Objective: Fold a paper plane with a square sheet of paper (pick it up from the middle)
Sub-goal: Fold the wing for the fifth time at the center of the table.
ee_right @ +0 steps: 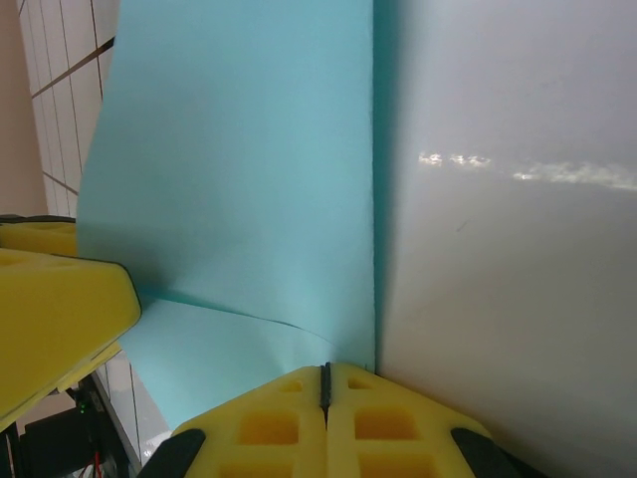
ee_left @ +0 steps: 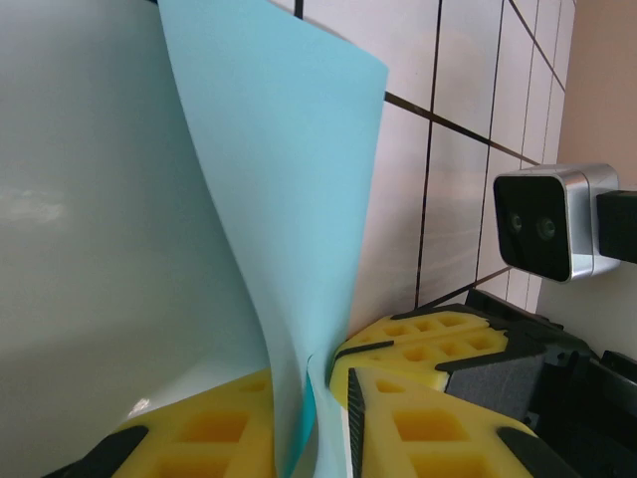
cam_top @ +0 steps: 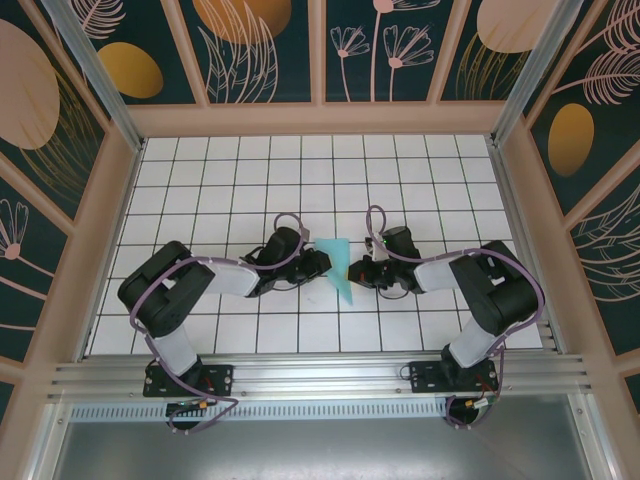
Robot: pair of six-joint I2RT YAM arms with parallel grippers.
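Observation:
The turquoise sheet of paper is folded into a tapering wedge and stands up off the tiles between my two grippers. My left gripper is at its left side. In the left wrist view the paper rises in curved layers out of the narrow gap of the left gripper, and the layers are not pressed flat. My right gripper is at the paper's right edge. In the right wrist view the right gripper is shut, with the paper running into its tips.
White tiled table inside a walled frame with aluminium posts. The right arm's yellow fingers and its wrist camera are close to my left gripper. The left gripper's yellow finger shows at the left of the right wrist view.

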